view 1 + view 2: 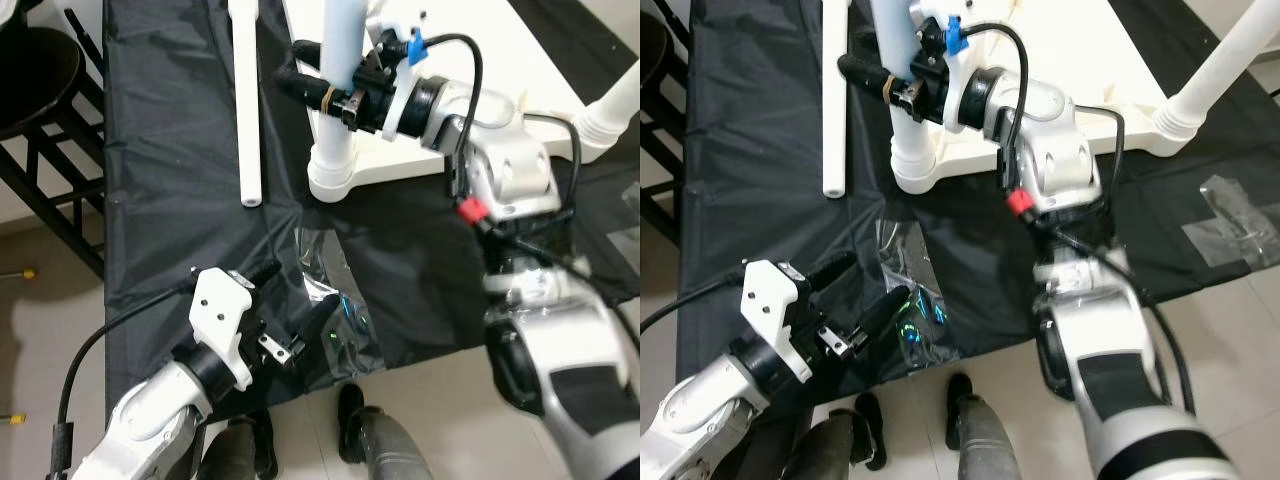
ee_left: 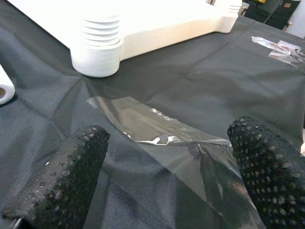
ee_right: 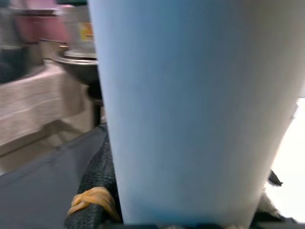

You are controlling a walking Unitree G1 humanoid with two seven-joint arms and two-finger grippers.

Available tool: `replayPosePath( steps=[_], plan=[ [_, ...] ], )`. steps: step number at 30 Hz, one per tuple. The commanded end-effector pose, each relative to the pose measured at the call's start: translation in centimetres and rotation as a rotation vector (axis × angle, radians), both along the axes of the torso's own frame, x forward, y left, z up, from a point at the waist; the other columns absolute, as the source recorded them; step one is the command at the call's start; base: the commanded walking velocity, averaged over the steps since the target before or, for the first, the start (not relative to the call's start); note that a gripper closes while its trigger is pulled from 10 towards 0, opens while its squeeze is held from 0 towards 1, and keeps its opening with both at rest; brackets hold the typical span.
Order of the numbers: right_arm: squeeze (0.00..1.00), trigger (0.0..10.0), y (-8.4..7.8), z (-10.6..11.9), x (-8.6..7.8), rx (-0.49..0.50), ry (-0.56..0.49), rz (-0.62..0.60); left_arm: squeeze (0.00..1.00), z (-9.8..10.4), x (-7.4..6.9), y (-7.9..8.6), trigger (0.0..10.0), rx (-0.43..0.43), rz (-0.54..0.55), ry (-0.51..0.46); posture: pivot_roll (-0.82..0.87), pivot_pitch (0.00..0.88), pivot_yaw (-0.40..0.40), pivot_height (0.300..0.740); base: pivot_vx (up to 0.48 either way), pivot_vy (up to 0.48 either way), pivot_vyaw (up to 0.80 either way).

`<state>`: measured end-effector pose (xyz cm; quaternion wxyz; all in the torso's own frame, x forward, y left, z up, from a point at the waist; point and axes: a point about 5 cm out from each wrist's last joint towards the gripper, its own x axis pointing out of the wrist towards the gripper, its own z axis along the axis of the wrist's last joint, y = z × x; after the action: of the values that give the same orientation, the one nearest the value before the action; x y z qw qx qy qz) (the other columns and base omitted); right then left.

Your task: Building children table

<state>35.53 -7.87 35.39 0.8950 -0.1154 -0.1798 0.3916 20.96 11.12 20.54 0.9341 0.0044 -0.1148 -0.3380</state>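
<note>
A white table top lies upside down on a black cloth. One white leg stands upright in the corner socket nearest me. My right gripper is shut around this leg above the socket; in the right wrist view the leg sits against a black finger. A second leg rises at the right corner. A loose leg lies flat on the cloth, left of the table top. My left gripper hangs open and holds nothing, low over the cloth near a clear plastic wrapper.
A dark stool stands off the cloth's left side. Another crumpled plastic wrapper lies on the cloth at the right. The cloth's front edge ends just before my feet on the pale tiled floor.
</note>
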Motion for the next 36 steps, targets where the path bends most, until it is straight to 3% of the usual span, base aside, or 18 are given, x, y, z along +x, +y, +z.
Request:
replayPosePath(
  steps=[1,2,3,4,5,7,19,29,33,34,35,36],
  plan=[
    [0.00,10.0,-1.6,-6.6,1.9,-0.082,0.295,-0.165,0.00,-0.6,-0.2,-0.1,10.0,0.002,0.001,0.023,0.02,0.428,-0.030,0.740,0.000,0.000,0.00],
    [0.00,10.0,-1.7,-8.6,1.5,-0.051,0.336,-0.311,0.00,-0.7,-0.1,-0.1,10.0,0.005,-0.001,0.023,0.02,0.415,-0.030,0.740,0.000,0.000,0.00],
    [0.00,10.0,-1.7,-8.6,1.5,-0.051,0.336,-0.311,0.00,-0.7,-0.1,-0.1,10.0,0.005,-0.001,0.023,0.02,0.415,-0.030,0.740,0.000,0.000,0.00],
    [0.00,10.0,-1.9,-10.1,1.0,-0.025,0.365,-0.441,0.00,-0.8,0.0,-0.1,10.0,0.012,-0.003,0.021,0.03,0.396,-0.033,0.740,0.000,0.000,0.00],
    [0.00,10.0,-1.9,-10.1,1.0,-0.025,0.365,-0.441,0.00,-0.8,0.0,-0.1,10.0,0.012,-0.003,0.021,0.03,0.396,-0.033,0.740,0.000,0.000,0.00],
    [0.00,10.0,-1.6,-11.3,0.5,0.091,0.429,-0.572,0.00,-1.1,0.1,-0.2,10.0,0.027,-0.004,0.015,0.04,0.360,-0.028,0.740,0.000,0.000,0.00],
    [0.00,10.0,-0.9,-10.5,-0.2,0.160,0.396,-0.684,0.00,-1.7,1.4,-0.2,10.0,0.043,0.005,-0.007,0.03,0.293,-0.024,0.740,0.000,0.000,0.00],
    [0.00,10.0,-0.9,-9.8,-0.3,0.170,0.368,-0.694,0.00,-1.8,1.9,0.0,10.0,0.035,0.024,-0.015,0.03,0.288,-0.019,0.740,0.000,0.000,0.00],
    [0.00,10.0,-0.8,-9.5,-0.4,0.176,0.356,-0.682,0.00,-0.2,2.8,0.7,10.0,-0.044,0.061,-0.046,0.02,0.286,-0.018,0.740,0.000,0.000,0.00],
    [0.00,10.0,-0.7,-9.4,-0.4,0.172,0.349,-0.675,0.00,1.3,3.5,1.2,10.0,-0.104,0.079,-0.078,0.02,0.285,-0.020,0.740,0.000,0.000,0.00],
    [0.00,10.0,-0.7,-9.4,-0.4,0.172,0.349,-0.675,0.00,1.3,3.5,1.2,10.0,-0.104,0.079,-0.078,0.02,0.285,-0.020,0.740,0.000,0.000,0.00],
    [0.00,10.0,-0.6,-9.2,-0.4,0.168,0.344,-0.669,0.00,3.3,4.3,1.9,10.0,-0.157,0.088,-0.126,0.02,0.283,-0.022,0.740,0.000,0.000,0.00]
  ],
)
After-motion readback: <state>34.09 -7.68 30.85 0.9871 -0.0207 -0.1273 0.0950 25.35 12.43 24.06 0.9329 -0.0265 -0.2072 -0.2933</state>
